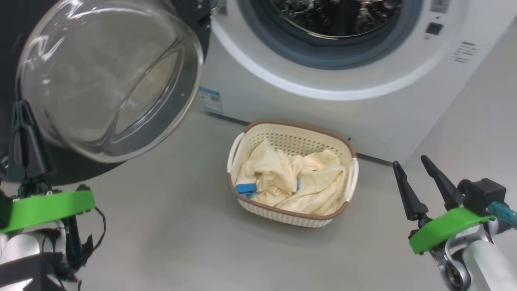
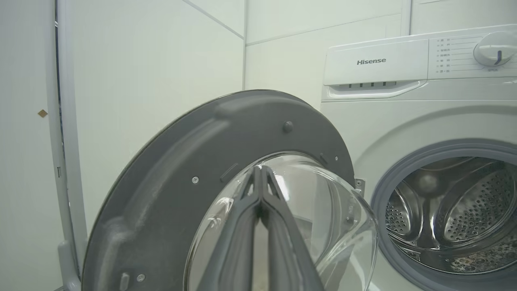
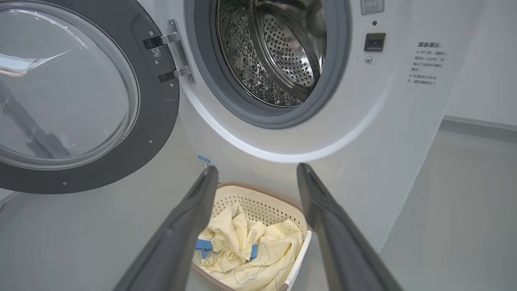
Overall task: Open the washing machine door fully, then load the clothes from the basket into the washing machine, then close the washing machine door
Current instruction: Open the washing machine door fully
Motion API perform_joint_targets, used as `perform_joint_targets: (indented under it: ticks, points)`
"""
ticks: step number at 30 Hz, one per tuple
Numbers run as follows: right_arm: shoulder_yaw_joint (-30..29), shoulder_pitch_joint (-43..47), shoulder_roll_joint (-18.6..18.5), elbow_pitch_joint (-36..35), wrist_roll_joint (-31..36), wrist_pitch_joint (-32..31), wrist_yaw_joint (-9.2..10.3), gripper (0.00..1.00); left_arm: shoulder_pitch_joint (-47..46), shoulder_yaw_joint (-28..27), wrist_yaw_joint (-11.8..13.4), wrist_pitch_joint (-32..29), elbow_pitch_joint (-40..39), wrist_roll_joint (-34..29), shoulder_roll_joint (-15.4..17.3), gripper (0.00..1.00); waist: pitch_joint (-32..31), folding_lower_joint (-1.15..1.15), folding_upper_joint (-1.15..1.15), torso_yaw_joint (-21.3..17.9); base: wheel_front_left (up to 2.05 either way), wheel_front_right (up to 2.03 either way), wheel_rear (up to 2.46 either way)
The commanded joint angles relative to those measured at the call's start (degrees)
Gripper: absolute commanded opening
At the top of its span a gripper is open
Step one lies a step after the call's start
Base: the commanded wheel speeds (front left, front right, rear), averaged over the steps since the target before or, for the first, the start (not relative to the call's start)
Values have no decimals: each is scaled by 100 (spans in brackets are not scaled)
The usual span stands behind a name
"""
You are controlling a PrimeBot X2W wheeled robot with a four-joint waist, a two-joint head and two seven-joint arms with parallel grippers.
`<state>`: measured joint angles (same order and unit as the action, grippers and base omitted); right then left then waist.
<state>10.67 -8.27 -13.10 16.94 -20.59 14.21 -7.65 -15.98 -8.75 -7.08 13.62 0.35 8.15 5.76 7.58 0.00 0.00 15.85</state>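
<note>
Your left gripper [image 1: 19, 107] is keeping its two dark fingers pressed together with nothing between them. In the head view it is pointing up at the lower left, right at the edge of the washing machine door [image 1: 109, 76]. In the left wrist view the joined fingertips are lying across the door's clear glass bowl. You cannot tell whether they are touching the glass.

Your right gripper [image 1: 410, 161] is standing with its fingers spread wide and holding nothing. It is hovering at the lower right above the grey floor [image 1: 161, 226], off to the right of the basket [image 1: 299, 125] and apart from it. In the right wrist view the basket is showing between the two spread fingers, farther off.

The door is hanging swung open to the left of the washing machine [image 1: 282, 101], with its bulging bowl facing you and its dark rim around it. A metal hinge [image 3: 173, 56] is joining it to the white front. The round opening is showing a grey gasket [image 1: 323, 56] and a perforated steel drum [image 3: 274, 52]. No cloth is showing in the part of the drum you can see.

The basket is sitting on the floor just in front of the machine, below the opening. The clothes [image 1: 291, 182] are lying crumpled inside it, pale yellow with faint outline prints, and a bright blue patch [image 1: 245, 188] is showing at their left side. A blue label [image 1: 211, 99] is sticking low on the machine's front, near the door's edge.
</note>
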Motion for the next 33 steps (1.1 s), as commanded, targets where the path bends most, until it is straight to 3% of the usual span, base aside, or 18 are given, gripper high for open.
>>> perform_joint_targets:
  ticks: [1, 11, 13, 16, 19, 33]
  points:
    - [28, -43, -46, -200, 25, 76, 16, 100, -118, -143, -21, -27, -255, -14, 214, 0, -179, 0, 0, -258, 0, 0, 0]
    - [-128, 256, 68, -569, 135, 78, 16, 100, 365, 126, -24, -463, -926, 50, 274, 0, -355, 0, 0, -1224, 0, 0, 0]
    - [-140, 286, 86, -621, 148, 78, 16, 100, 484, 161, -21, -518, -952, 72, 268, 10, -363, 0, 0, -1392, 0, 0, 0]
    - [-177, 335, 99, -715, 173, 78, 16, 100, 660, 171, 1, -562, -986, 98, 253, 47, -342, 0, 0, -1590, 0, 0, 0]
    - [-196, 381, 103, -787, 189, 78, 16, 100, 837, 176, 34, -590, -991, 126, 218, 98, -332, 0, 0, -1735, 0, 0, 0]
    - [-367, 566, 155, -1054, 260, 78, 16, 100, 1595, 408, 143, -686, -571, 164, 54, 100, -350, 0, 0, -1900, 0, 0, 0]
